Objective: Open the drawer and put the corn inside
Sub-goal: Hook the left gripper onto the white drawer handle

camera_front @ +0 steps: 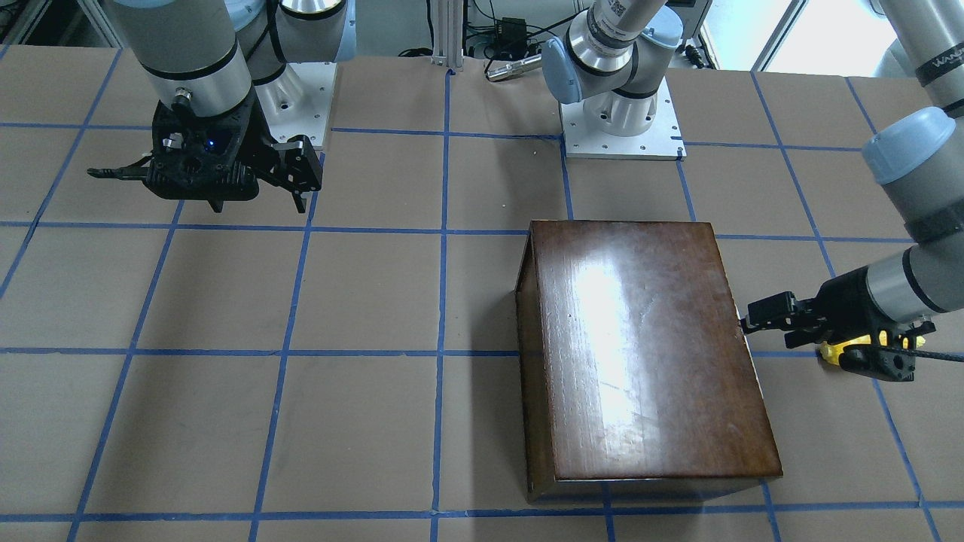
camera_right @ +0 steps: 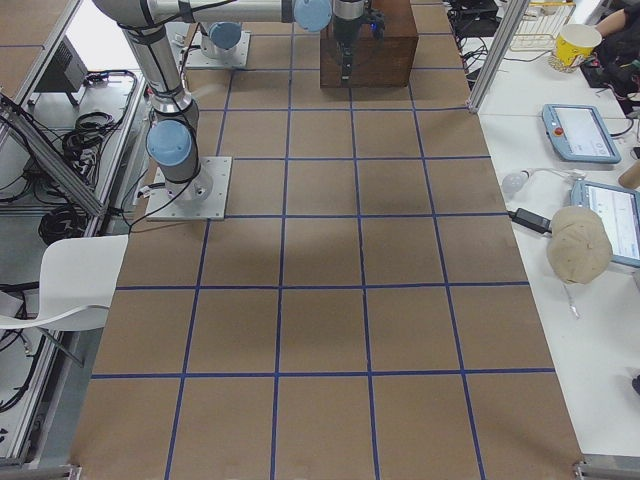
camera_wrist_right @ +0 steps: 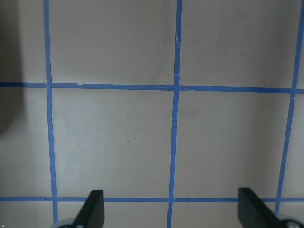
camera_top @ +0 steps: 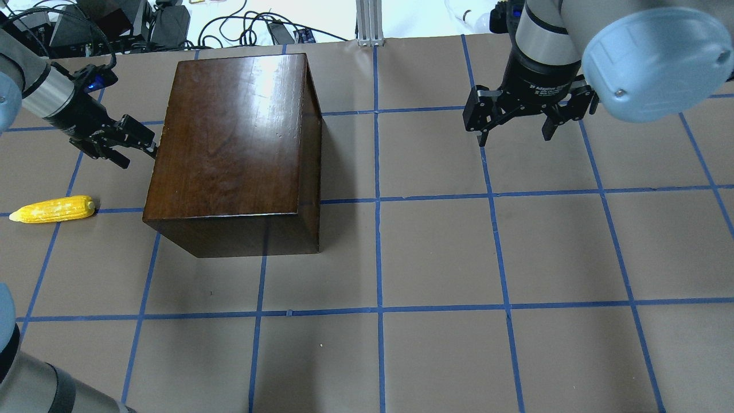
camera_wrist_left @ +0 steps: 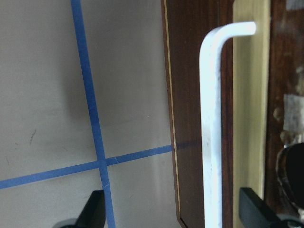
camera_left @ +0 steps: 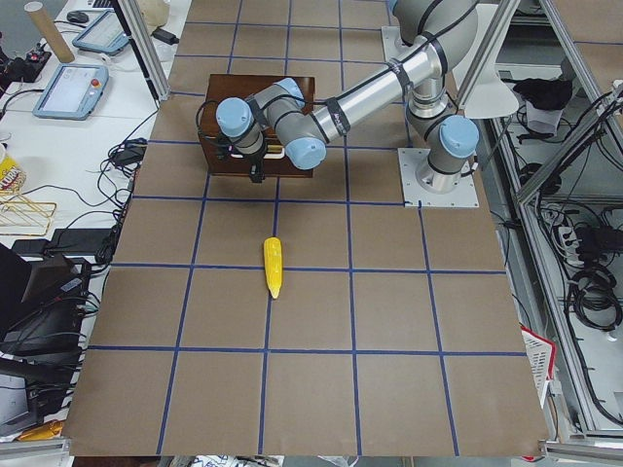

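Two claws are standing wide: the left claw is straddling the stiff handle of the closed-looking drawer; the right claw is hovering idle. Beside the box, the corn is lying on the tabletop, probably light, rigid and bumpy, best taken mid-cob.

Bright, even light from above. White glare streaks the glossy box on top; a soft shadow lies on the worktop just right of it. My left wrist camera blurs the drawer and its washed-out handle.
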